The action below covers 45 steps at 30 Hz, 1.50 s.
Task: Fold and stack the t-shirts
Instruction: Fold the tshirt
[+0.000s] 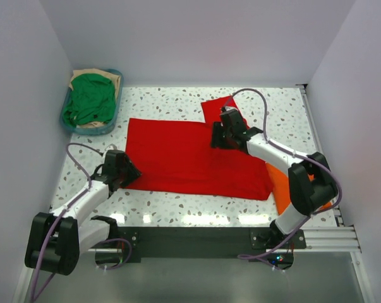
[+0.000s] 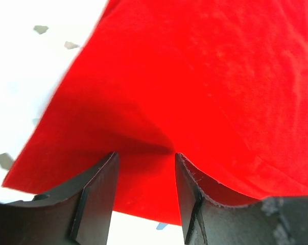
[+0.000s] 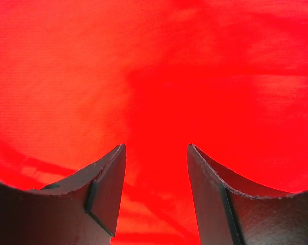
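The bright red t-shirt [image 1: 190, 158] lies spread flat across the middle of the table, one sleeve [image 1: 215, 108] sticking out at the back. My left gripper [image 1: 132, 172] is open at the shirt's near left corner, its jaws straddling the cloth edge [image 2: 143, 184]. My right gripper [image 1: 217, 136] is open just above the shirt near the sleeve; red cloth [image 3: 154, 76] fills its view. An orange t-shirt [image 1: 280, 183] lies under the red one's right edge, partly hidden by my right arm. The green t-shirt [image 1: 89, 100] and a tan one [image 1: 102, 77] lie in the basket.
A teal plastic basket [image 1: 67, 123] stands at the back left corner. White walls close in the table on the left, back and right. The speckled tabletop [image 1: 171, 205] shows in front of the red shirt.
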### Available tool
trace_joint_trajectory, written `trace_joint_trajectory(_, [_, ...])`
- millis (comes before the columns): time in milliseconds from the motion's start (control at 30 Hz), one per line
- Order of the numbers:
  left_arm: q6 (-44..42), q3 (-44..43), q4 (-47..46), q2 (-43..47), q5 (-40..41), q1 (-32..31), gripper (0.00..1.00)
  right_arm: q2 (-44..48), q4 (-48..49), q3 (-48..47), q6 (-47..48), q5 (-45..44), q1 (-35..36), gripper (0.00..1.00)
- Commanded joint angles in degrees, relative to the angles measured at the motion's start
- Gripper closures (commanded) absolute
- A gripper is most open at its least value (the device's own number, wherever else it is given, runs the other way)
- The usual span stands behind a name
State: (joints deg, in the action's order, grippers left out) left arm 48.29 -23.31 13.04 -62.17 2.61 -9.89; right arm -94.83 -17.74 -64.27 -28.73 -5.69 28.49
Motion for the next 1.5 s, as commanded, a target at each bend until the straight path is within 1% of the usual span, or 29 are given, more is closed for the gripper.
trace_joint_trajectory(0, [3.7,1.2,-1.6,2.0,4.8,-0.2,0.48,1.5,2.4,1.6,3.7,3.5,3.8,0.46])
trace_joint_trajectory(100, [4.2,2.0,0.1,3.5,7.0,-0.2,0.48,-0.2,2.4,2.2,6.5,5.4,6.6,0.47])
trace_joint_trajectory(333, [6.0,3.4,3.0,5.3,10.0,-0.2,0.48,-5.2,2.8,1.3,11.1,5.5,12.6,0.47])
trace_joint_trajectory(500, [6.1,3.6,2.8,4.9,9.5,-0.2,0.48,-9.0,2.2,-1.1,13.3,4.9,15.0,0.47])
trace_joint_trajectory(633, [5.9,3.7,2.6,4.7,9.3,-0.2,0.48,-10.2,2.0,-1.9,13.8,4.9,15.5,0.47])
trace_joint_trajectory(667, [5.8,3.8,2.6,4.7,9.3,-0.2,0.48,-10.3,1.9,-1.8,13.8,4.9,15.6,0.48])
trace_joint_trajectory(767, [5.8,4.0,2.7,4.7,9.5,-0.2,0.48,-10.4,1.6,-1.8,13.7,4.6,16.0,0.58])
trace_joint_trajectory(800, [5.8,4.0,2.7,4.7,9.4,-0.2,0.48,-10.3,1.6,-1.7,13.6,4.5,15.9,0.63])
trace_joint_trajectory(833, [5.8,4.0,2.6,4.8,9.4,-0.2,0.48,-10.3,1.4,-1.7,13.6,4.5,15.9,0.66])
trace_joint_trajectory(867, [5.8,4.0,2.6,4.7,9.3,-0.2,0.48,-10.3,1.2,-1.6,13.7,4.5,16.0,0.71])
trace_joint_trajectory(1067, [5.9,4.0,3.0,5.0,9.7,-0.2,0.48,-9.2,1.2,-0.8,13.7,4.4,16.0,0.87])
trace_joint_trajectory(1167, [5.9,3.9,3.0,4.8,9.7,-0.2,0.48,-8.6,1.0,-0.9,14.0,4.0,15.9,0.94])
trace_joint_trajectory(1267, [5.9,3.9,3.0,4.7,9.6,-0.2,0.48,-8.1,0.6,-0.9,13.9,3.4,15.9,0.97])
trace_joint_trajectory(1467, [6.0,3.9,3.3,4.7,9.6,-0.2,0.48,-6.9,0.9,-1.3,12.8,0.3,16.0,0.99])
